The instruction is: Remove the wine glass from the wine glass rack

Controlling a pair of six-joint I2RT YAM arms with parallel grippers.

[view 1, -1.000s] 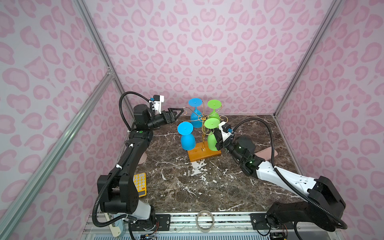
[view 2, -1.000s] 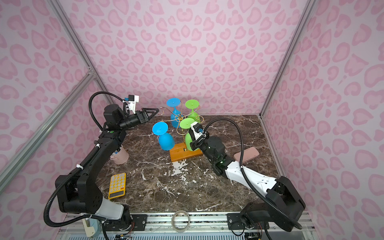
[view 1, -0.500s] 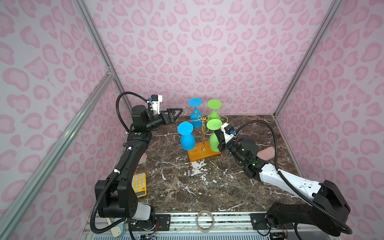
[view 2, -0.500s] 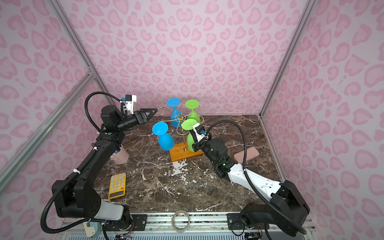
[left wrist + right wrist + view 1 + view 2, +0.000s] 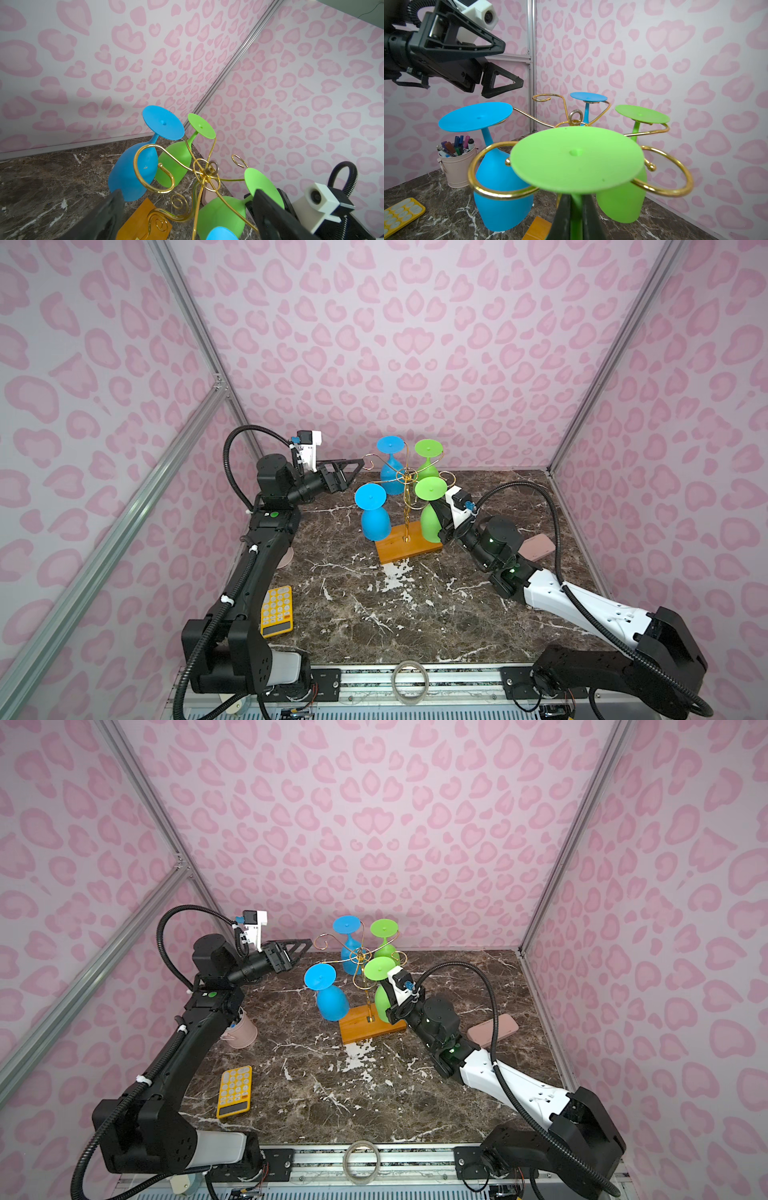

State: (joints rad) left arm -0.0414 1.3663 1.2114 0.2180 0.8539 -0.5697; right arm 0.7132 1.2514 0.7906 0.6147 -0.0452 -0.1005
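Note:
The wine glass rack, gold wire on an orange wooden base, stands mid-table with two blue and two green glasses hanging upside down. My right gripper is shut on the stem of the near green wine glass, just under its foot, which rests over the gold scroll loops. My left gripper is open and empty, level with the rack's top at its back left, beside a bare scroll arm.
A pink bucket of pens stands by the left arm. A yellow calculator lies front left. A pink phone lies behind the right arm. A tape ring sits on the front rail.
The right gripper has drawn the green glass slightly rightward, away from the rack's post. The left arm's lower links shifted a little; its gripper stays open by the rack.

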